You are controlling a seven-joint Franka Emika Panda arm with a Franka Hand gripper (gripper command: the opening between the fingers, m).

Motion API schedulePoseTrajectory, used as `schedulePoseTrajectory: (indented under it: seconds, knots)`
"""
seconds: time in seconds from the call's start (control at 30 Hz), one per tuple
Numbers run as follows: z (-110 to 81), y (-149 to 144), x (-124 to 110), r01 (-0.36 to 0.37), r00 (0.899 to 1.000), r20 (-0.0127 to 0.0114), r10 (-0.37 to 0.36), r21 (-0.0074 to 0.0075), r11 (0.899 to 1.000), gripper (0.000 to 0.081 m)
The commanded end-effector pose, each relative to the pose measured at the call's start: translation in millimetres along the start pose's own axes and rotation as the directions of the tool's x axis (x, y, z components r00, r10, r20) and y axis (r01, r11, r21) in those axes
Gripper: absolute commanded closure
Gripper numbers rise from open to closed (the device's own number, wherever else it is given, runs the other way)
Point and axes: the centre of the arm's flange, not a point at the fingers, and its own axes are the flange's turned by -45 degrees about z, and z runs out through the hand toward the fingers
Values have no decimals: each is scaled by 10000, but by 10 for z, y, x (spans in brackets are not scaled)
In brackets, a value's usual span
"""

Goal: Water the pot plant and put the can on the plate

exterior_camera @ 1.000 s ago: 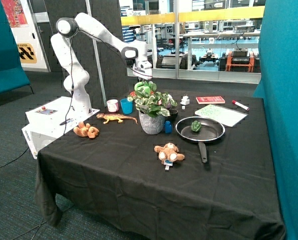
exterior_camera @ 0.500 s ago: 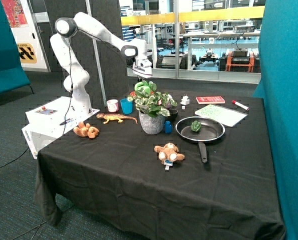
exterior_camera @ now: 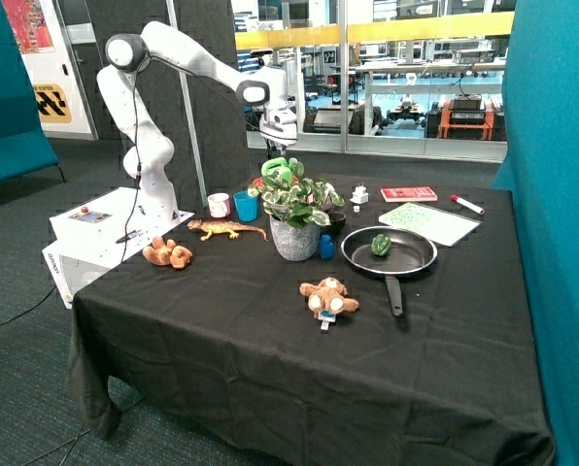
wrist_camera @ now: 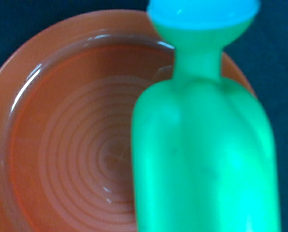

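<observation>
Gripper (exterior_camera: 282,146) hangs above light-green can (exterior_camera: 279,174), apart from it; finger state impossible to tell. Can appears set on orange plate (wrist_camera: 62,145), behind pot plant (exterior_camera: 295,204) on black-draped worktop (exterior_camera: 270,359), likely placement stage, watering judged done. Wrist view: can (wrist_camera: 202,159) smooth moulded plastic, rounded body, narrow neck, paler flared spout head; plate glossy, concentric ridges. Pot grey, patterned; leaves variegated.
</observation>
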Motion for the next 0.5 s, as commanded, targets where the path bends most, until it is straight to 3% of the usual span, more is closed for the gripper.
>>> schedulePoseTrajectory:
  seconds: [0.0,0.03,0.1,0.17,0.2,0.33,0.47]
  knots:
    - [-179,235,11,-829,9965,37,830,-34,9965,0]
    - [-186,274,4,-928,9957,37,928,-34,9957,0]
    - [-194,349,-15,-1169,9931,36,1169,-35,9931,122]
    - [-199,422,-39,-1423,9898,35,1424,-36,9898,72]
    - [-201,449,-50,-1499,9887,34,1499,-36,9887,121]
    - [-194,623,-125,-2231,9748,32,2231,-39,9748,61]
    - [-191,780,-197,-2768,9609,29,2768,-41,9609,100]
